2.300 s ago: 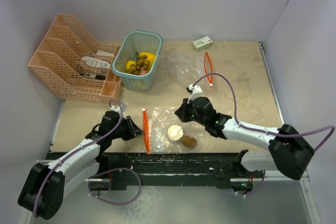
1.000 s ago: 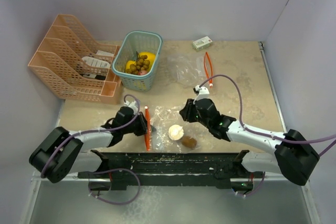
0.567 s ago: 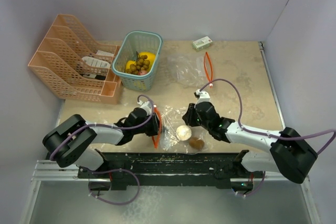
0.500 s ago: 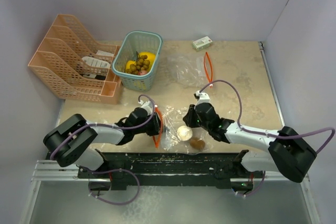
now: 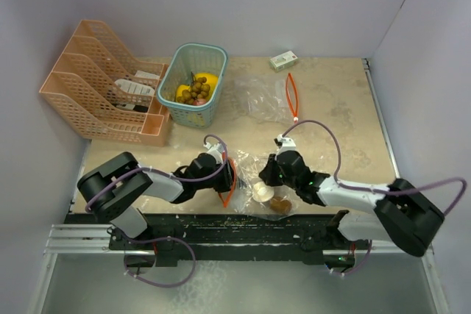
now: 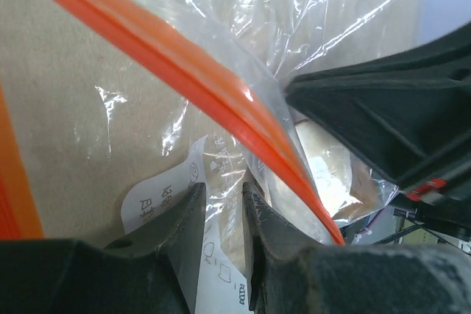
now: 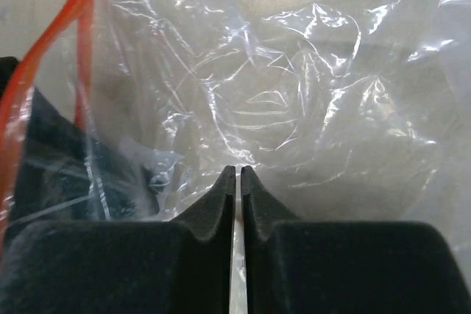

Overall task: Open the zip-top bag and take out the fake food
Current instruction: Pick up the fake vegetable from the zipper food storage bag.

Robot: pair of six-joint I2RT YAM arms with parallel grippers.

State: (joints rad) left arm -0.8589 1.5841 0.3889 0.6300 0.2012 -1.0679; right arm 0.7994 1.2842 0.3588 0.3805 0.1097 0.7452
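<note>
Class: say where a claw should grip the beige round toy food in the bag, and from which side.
Grip the beige round piece across its sides, coming from the left through the mouth at the orange zip, which looks parted. Elsewhere film of the zip-top bag covers it, and the brown piece crowds its right side.

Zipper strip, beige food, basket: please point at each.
Zipper strip (image 6: 206, 79): left wrist view, middle of strip.
Beige food (image 5: 263, 193): top view, its upper face.
Basket (image 5: 193, 114): top view, near wall.
</note>
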